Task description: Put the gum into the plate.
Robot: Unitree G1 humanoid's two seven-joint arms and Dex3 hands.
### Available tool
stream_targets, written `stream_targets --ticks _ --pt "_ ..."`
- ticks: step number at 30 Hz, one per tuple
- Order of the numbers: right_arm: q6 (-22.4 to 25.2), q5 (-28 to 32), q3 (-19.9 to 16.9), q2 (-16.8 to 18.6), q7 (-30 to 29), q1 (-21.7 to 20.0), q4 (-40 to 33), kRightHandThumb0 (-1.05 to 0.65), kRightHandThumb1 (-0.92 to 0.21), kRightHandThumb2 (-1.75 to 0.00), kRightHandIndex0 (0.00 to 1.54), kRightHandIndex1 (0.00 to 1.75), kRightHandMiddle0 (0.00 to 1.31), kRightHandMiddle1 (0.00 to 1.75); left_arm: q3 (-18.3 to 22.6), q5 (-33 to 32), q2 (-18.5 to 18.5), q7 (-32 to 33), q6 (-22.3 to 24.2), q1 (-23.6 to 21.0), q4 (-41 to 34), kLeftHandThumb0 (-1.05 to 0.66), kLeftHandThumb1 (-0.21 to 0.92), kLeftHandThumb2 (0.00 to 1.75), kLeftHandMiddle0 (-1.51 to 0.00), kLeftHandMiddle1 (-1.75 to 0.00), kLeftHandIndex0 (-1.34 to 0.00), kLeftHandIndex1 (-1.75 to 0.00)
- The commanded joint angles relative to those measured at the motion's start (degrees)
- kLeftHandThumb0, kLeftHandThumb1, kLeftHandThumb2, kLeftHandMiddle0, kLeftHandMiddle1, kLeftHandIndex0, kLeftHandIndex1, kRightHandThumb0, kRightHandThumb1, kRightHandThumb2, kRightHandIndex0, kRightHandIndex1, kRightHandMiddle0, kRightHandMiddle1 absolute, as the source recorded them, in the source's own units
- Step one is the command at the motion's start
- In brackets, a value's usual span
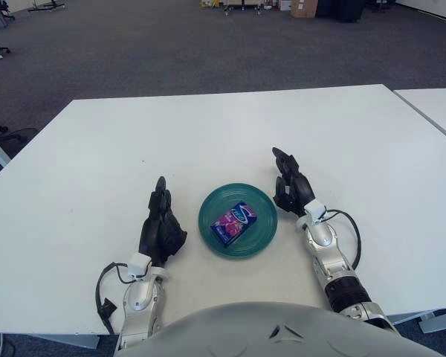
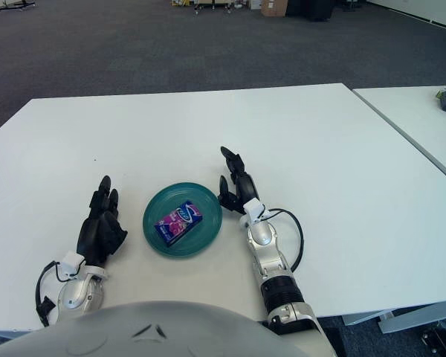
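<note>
Both hands empty, fingers relaxed: left hand [image 1: 162, 225], right hand [image 1: 291, 186] flank the round teal plate [image 1: 261, 206] holding the small purple-pink gum packet [image 1: 234, 222]; placement looks complete, I need only withdraw.

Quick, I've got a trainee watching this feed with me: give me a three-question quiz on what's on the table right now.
1. True or false: the gum pack lies inside the green plate.
2. Which holds the gum? A) left hand B) right hand C) neither
3. Fill in: the plate sits on the white table ______ the two hands.

Key: 1 true. 2 C: both hands are empty, with open fingers, one on each side of the plate. 3 between.
</note>
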Motion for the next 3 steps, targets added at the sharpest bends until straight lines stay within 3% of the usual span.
stream_targets --ticks 1,3 --pt "-2.3 -0.2 -0.6 0.4 -1.0 5.0 7.9 -0.87 -0.92 -0.97 0.11 0.01 0.0 0.33 0.4 -1.5 0.0 -0.8 -0.7 -1.5 1.2 -1.05 0.92 1.05 0.0 0.0 0.0 0.0" --pt "-2.6 -0.2 -0.7 1.3 -2.0 5.5 7.6 -0.85 -0.92 -0.97 0.11 0.0 0.0 0.33 0.5 -3.0 -0.4 -1.4 -1.0 -1.9 1.6 -1.05 0.92 1.03 0.0 0.0 0.0 0.0"
